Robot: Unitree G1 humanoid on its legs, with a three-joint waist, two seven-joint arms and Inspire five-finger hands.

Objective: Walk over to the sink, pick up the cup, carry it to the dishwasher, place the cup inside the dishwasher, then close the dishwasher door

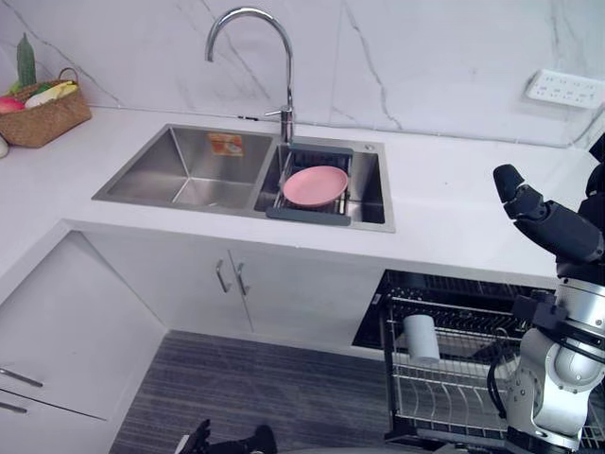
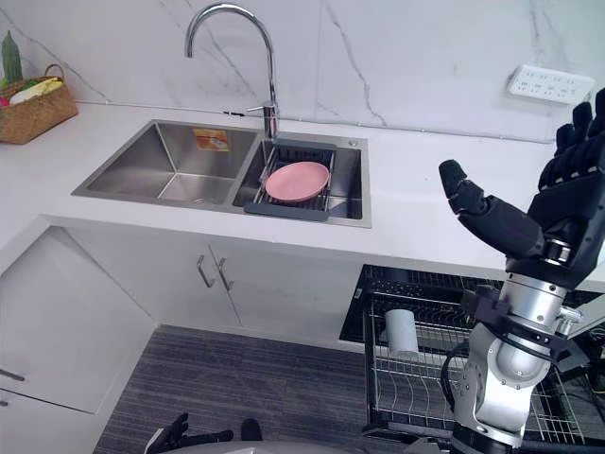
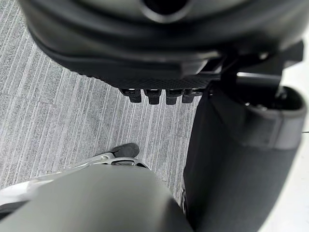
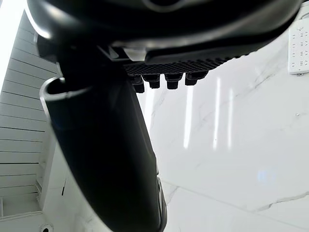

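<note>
1. Cup [image 1: 421, 338]: a white one, standing free of both hands among the wires of the dishwasher rack [image 1: 452, 390], at the end of the rack nearer the sink. I cannot tell whether its mouth faces up or down.
2. The rack sticks out from the dark dishwasher [image 1: 425, 284] opening under the front edge of the white desk [image 1: 454, 203], above the grey striped floor [image 1: 246, 388].
3. The right hand [image 2: 572, 203] is raised over the desk's right end, well above the cup. Its fingers [image 2: 579, 123] point upward, straight and close together, its thumb [image 2: 487, 219] juts out toward the sink, and it holds nothing.
4. The left hand [image 3: 145, 43] hangs low, aimed at the floor. Its fingers [image 3: 153, 95] are relaxed and empty, with the thumb [image 3: 227, 159] beside them.
5. The steel sink [image 1: 189, 165] is set into the desk and has two basins. The right basin holds a dark drainer tray [image 1: 307, 216] with a pink plate [image 1: 315, 184] in it.
6. A curved tap [image 1: 287, 76] rises behind the divide between the basins.
7. A woven basket [image 1: 47, 118] of vegetables sits on the desk at the far left, well apart from the sink.
8. A white socket strip [image 1: 565, 88] is on the marble wall at the upper right.
9. White cupboard doors [image 1: 189, 284] close off the space below the sink.
</note>
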